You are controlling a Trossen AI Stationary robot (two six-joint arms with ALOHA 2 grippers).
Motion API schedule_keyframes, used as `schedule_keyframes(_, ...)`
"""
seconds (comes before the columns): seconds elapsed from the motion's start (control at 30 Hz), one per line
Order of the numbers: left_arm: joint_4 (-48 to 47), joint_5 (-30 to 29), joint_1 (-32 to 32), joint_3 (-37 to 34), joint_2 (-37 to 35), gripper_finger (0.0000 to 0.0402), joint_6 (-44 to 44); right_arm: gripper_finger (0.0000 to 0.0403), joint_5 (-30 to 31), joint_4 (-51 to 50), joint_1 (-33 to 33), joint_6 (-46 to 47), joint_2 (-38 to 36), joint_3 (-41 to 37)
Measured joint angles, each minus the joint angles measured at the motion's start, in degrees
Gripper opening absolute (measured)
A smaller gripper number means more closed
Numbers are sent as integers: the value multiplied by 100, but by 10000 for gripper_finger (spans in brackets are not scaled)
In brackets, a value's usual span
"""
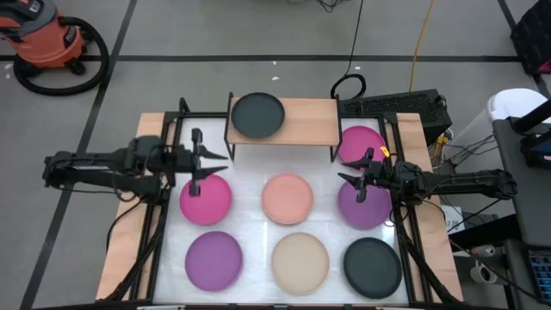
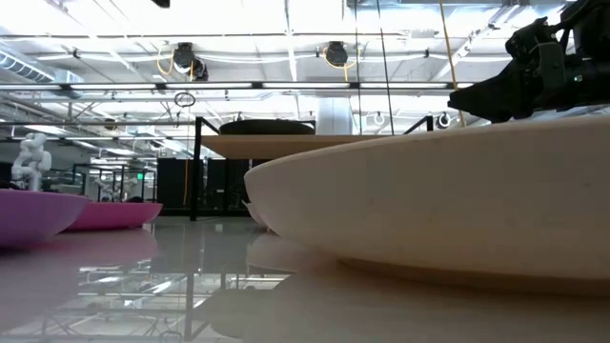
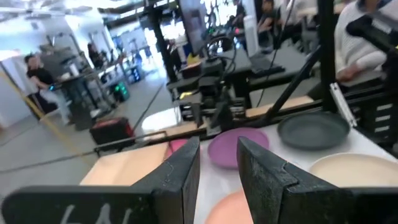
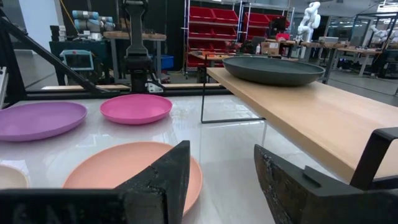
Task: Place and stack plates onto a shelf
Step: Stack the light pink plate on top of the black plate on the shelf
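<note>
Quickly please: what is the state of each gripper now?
Left gripper: open, holding nothing, above the hot pink plate.
Right gripper: open, holding nothing.

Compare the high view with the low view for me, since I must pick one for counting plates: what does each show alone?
Only the high view shows the left pincer and all eight plates, including the purple plate and salmon plate. Only the low view shows the ceiling lights and room behind. Both show the shelf carrying a dark grey plate, and the beige plate.
</note>
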Motion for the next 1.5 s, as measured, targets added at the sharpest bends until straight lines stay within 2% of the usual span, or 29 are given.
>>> schedule_keyframes(0.2,1527,4,-162,-912,53,113,-97,160,0,0,0,0,2,0)
schedule_keyframes(0.33,1977,5,-174,-1238,86,113,-117,160,0,-1,-1,0,2,0)
schedule_keyframes(0.97,2035,3,-176,-1378,116,113,-250,160,0,45,-1,8,2,0)
schedule_keyframes(1.03,2016,3,-178,-1378,159,113,-252,160,-2,105,-2,217,2,0)
schedule_keyframes(1.17,2043,3,-176,-1378,317,113,-259,160,308,671,-2,1048,0,0)
schedule_keyframes(1.3,2118,1,-174,-1380,513,113,-260,160,737,1371,-2,1401,4,0)
schedule_keyframes(1.4,2212,-1,-174,-1380,633,113,-259,160,745,1897,-2,1495,26,20)
schedule_keyframes(1.5,2290,-50,-174,-1380,685,113,-234,160,490,1791,0,1504,103,212)
